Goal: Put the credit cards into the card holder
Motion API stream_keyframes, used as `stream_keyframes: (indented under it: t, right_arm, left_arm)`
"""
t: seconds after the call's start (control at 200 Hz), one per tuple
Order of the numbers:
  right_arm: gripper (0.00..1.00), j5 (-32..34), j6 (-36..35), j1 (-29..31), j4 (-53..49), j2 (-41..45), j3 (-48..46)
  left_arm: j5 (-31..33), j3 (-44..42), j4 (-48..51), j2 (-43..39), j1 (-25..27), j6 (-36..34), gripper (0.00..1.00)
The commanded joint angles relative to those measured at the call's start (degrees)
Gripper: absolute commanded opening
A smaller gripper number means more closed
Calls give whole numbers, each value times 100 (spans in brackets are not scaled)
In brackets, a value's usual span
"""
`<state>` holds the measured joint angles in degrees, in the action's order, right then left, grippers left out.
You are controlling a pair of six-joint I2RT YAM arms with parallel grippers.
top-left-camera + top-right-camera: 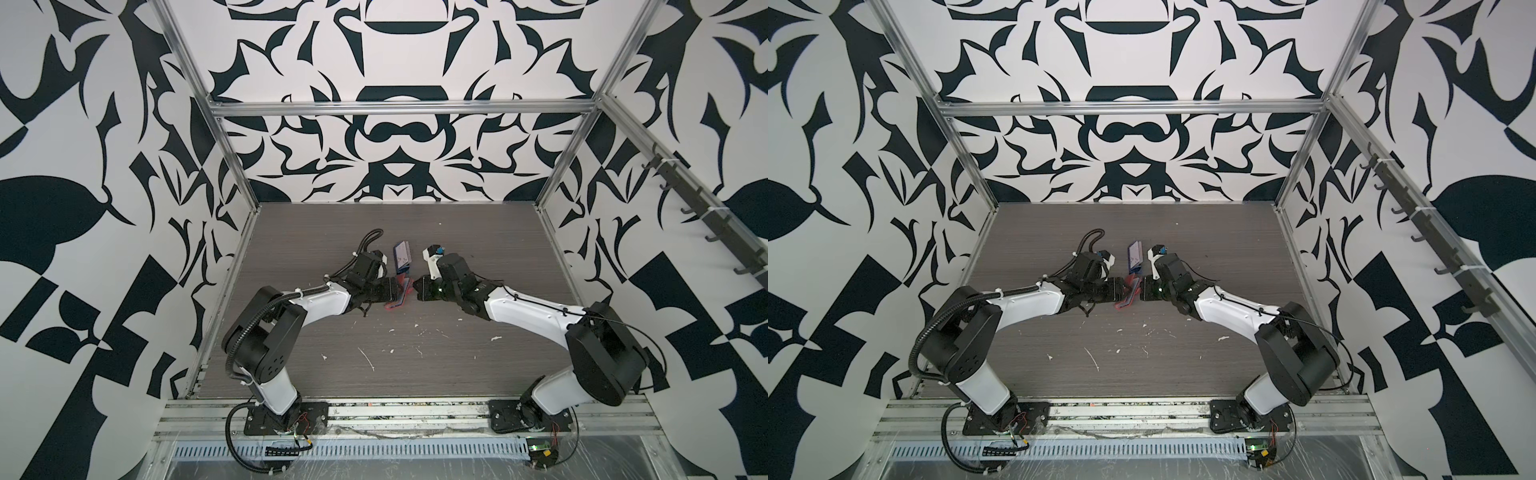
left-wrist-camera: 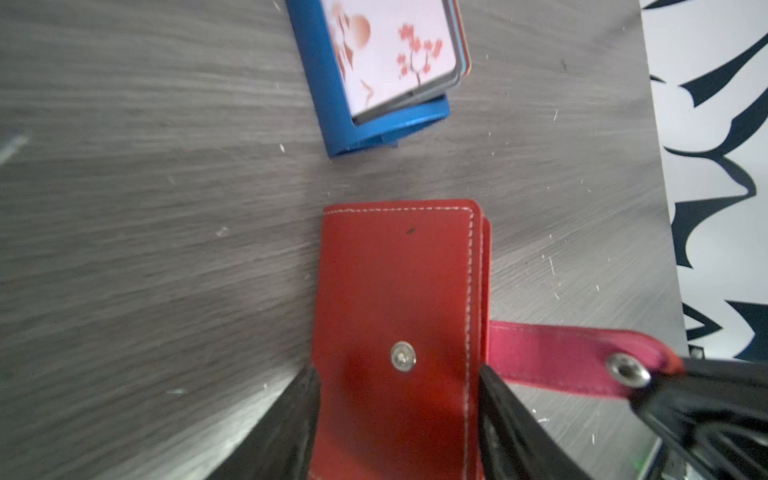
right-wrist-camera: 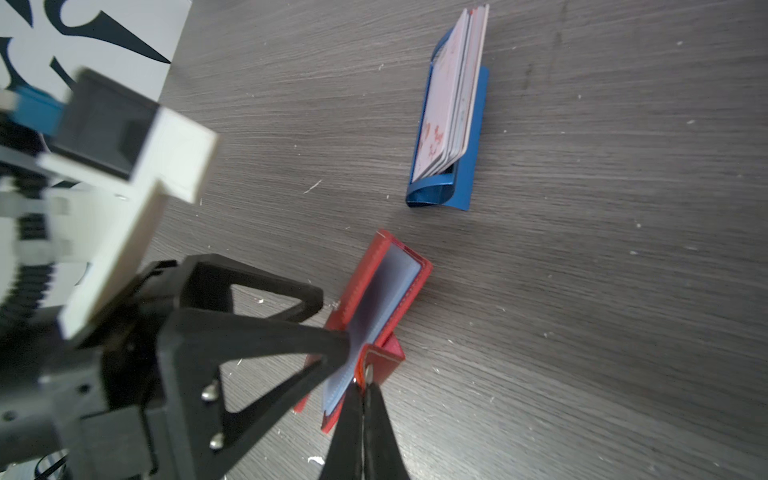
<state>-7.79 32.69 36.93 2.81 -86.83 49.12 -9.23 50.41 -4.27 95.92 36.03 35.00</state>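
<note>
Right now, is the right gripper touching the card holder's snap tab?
Touching. In the right wrist view the right gripper, shut, pinches the snap tab of the card holder.

You've a red card holder (image 2: 395, 270) with white stitching, pink tab (image 2: 552, 355), at its twelve o'clock a blue rack (image 2: 320, 75), your credit cards (image 2: 395, 45) pale with red blossom print, grey wood-grain surface (image 2: 124, 249) flecked white, black-and-white patterned walls (image 1: 395, 137)
</note>
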Motion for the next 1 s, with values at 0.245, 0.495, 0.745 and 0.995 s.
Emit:
stream_keyframes:
  t: [0.245,0.495,0.745,0.995]
  right_arm:
    - [0,474,-153,-18,-294,79,211]
    - [0,621,-219,-28,-470,-108,305]
    - [0,409,-307,-35,-497,-625,507]
    - [0,371,-324,-36,-526,-1046,623]
  left_arm:
    - [1040,-285,317,-408,18,69,52]
    - [1543,-447,616,-603,18,101,37]
    - [1351,-914,577,-765,18,570,21]
    - [1328,-1258,475,-843,18,915,31]
